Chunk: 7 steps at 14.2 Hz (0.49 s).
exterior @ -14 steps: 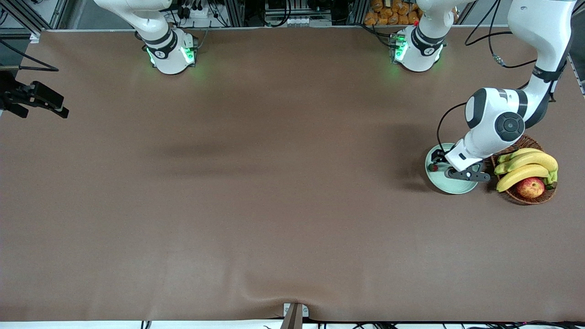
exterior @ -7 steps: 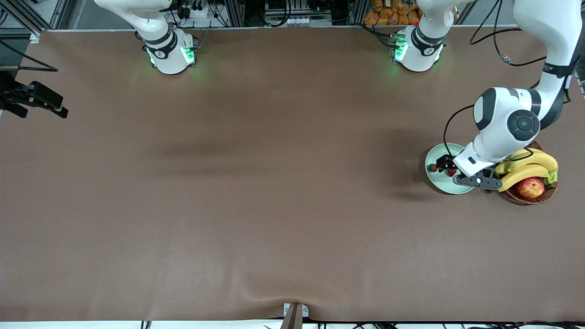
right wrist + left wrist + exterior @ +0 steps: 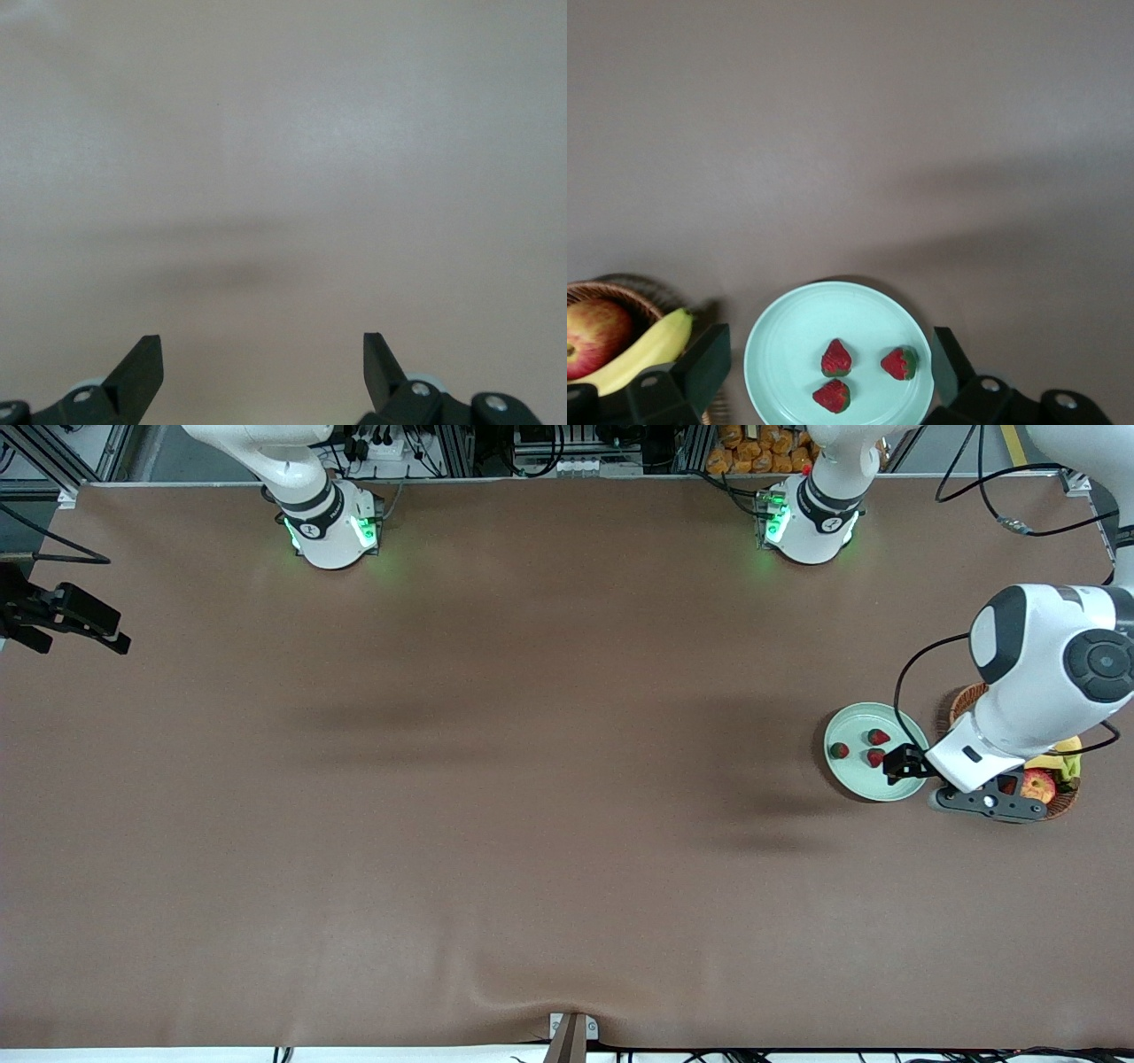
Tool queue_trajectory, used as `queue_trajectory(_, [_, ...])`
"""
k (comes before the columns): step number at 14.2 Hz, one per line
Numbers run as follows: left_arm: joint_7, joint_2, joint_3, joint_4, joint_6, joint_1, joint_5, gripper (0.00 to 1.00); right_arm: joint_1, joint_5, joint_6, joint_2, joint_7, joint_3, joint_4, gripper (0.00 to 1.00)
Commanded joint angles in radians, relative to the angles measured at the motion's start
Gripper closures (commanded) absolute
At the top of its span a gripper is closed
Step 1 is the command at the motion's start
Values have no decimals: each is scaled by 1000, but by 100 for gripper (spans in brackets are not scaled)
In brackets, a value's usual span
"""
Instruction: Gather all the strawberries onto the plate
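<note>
I see the three small red strawberries with green caps (image 3: 877,737) (image 3: 838,750) (image 3: 875,758) all lying in the round pale mint-green plate (image 3: 855,722), which sits on the brown tabletop (image 3: 532,779) toward the left arm's end. The berries rest apart from one another, none touching. In the left wrist view the same three strawberries (image 3: 836,359) (image 3: 899,363) (image 3: 833,397) lie grouped in the plate (image 3: 788,336), one of them close to its rim.

The left pincer (image 3: 905,764) hangs over the edge of the plate nearest the brown wicker basket (image 3: 961,701) — its fingers (image 3: 704,363) stand wide apart and hold nothing. The basket sits just beside the plate, and the left arm's white wrist covers most of it. Through the gaps I make out a red-yellow apple (image 3: 1036,786) and a bit of yellow banana (image 3: 1067,748); the left wrist view shows the apple (image 3: 594,332) and banana (image 3: 642,350) lying together in the basket (image 3: 620,294).

The right pincer (image 3: 263,365) waits over bare tabletop at the right arm's end — its fingers also spread apart, with nothing between them.
</note>
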Motion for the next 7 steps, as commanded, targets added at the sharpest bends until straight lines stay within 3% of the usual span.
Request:
queue_trajectory(1, [1,24,-5,59,-27,-11,16,0,-25,1,-17,-2,6,8,7,0])
queue_trajectory(5, [-8,31,22,92,-27,-76,12,0,-34,1,-35,-2,2,7,9,0])
queue_trajectory(7, [-2,20,94,105,-27,-134,12,0,-34,1,-38,-4,2,8,7,0])
